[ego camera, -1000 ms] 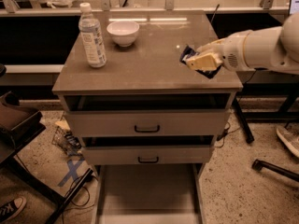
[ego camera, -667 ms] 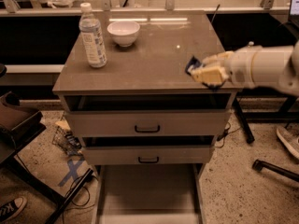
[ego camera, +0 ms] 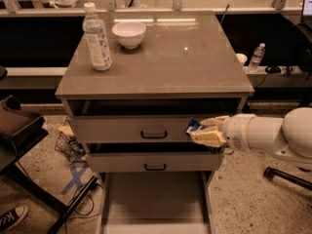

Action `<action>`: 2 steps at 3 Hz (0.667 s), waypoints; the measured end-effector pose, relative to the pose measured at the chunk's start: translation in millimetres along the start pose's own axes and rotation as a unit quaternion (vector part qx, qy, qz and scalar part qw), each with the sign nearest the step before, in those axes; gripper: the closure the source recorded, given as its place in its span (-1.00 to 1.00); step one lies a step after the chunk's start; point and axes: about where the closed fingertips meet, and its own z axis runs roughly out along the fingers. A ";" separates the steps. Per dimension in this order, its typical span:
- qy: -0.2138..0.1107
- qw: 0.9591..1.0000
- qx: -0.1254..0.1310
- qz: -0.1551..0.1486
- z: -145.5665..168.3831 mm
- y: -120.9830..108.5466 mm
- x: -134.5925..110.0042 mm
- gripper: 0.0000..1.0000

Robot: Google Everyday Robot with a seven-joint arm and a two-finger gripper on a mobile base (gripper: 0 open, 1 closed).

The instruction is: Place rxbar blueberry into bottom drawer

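My gripper (ego camera: 202, 130) reaches in from the right on a white arm and is shut on the rxbar blueberry (ego camera: 193, 126), a small dark blue bar whose end pokes out left of the fingers. It hangs in front of the cabinet's upper drawer front, well above the bottom drawer (ego camera: 153, 201). The bottom drawer is pulled out toward me, showing a pale flat floor and thin side walls.
A water bottle (ego camera: 97, 37) and a white bowl (ego camera: 129, 34) stand at the back left of the cabinet top (ego camera: 170, 62). Two drawer fronts with black handles (ego camera: 154, 134) sit above the open drawer. Cables and a dark chair base lie on the floor to the left.
My gripper has carried the bar off the cabinet top's right edge and down in front of the drawer fronts, moving left and lower.
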 end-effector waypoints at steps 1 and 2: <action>0.010 1.000 -0.002 0.001 7.4 1.1 17.5 1.00; 0.011 1.000 -0.004 -0.008 17.8 -1.0 13.6 1.00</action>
